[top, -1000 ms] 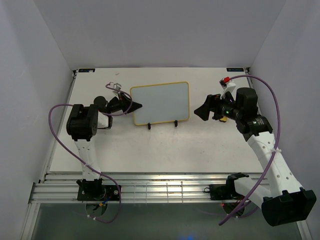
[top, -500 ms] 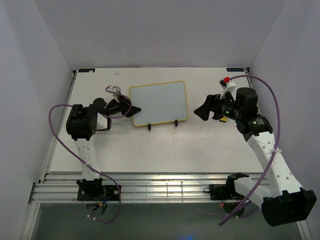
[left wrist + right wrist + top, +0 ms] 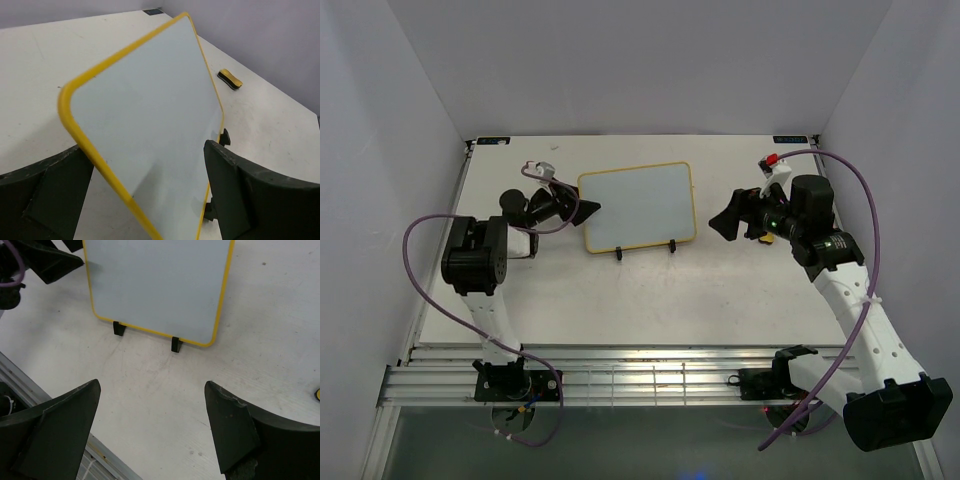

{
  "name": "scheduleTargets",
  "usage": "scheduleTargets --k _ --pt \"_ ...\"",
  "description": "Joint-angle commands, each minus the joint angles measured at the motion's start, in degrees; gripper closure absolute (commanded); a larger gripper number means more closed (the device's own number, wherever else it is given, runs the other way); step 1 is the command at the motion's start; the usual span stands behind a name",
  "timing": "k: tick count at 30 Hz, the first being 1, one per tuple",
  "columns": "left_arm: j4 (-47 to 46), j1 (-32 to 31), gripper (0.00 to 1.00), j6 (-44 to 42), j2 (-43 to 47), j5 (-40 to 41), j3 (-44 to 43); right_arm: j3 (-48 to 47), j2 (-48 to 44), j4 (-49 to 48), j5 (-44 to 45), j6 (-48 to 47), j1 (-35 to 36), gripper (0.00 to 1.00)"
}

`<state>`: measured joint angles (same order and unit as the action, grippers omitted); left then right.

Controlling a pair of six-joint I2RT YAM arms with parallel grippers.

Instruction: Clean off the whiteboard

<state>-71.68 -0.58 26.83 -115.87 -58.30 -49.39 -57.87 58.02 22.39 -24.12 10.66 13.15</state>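
Left claw (image 3: 585,210) sits left of centre in the top view with its jaws spread wide; the wrist view shows the whiteboard's yellow corner poking into the gap, but neither finger looks to be touching it, so it's gripping nothing. The whiteboard (image 3: 638,205) itself is dead centre of the table (image 3: 650,300), leaning back on its little black stand (image 3: 618,252); I can't spot a single scribble on the face. So my guess is the wiping part is basically done, or they're lining up to steady the board. If there is anything to rub off, the next move means grabbing the eraser (image 3: 229,79), lying flat on the table off the board's far side. Right claw (image 3: 728,222), right of centre, is also spread wide and empty, well apart from the board.
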Motion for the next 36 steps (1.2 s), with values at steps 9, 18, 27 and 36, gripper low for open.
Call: scheduleTargets --k 9,18,27,36 --pt "36.3 0.4 0.02 -4.6 32.6 36.3 5.3 -1.5 -0.2 2.9 15.0 -1.1 0.2 0.10" --pt "87.1 0.0 0.02 -7.1 52.7 62.8 -11.2 -3.2 -2.8 9.3 26.2 0.0 0.4 0.10" --pt "105.2 -0.7 0.02 -11.7 73.8 61.4 -11.3 -5.2 -8.7 16.7 30.1 -2.5 0.5 0.10" --pt "110.4 -3.7 0.02 -14.1 86.4 67.3 -3.4 -2.8 -13.5 21.9 33.0 -4.3 0.5 0.10"
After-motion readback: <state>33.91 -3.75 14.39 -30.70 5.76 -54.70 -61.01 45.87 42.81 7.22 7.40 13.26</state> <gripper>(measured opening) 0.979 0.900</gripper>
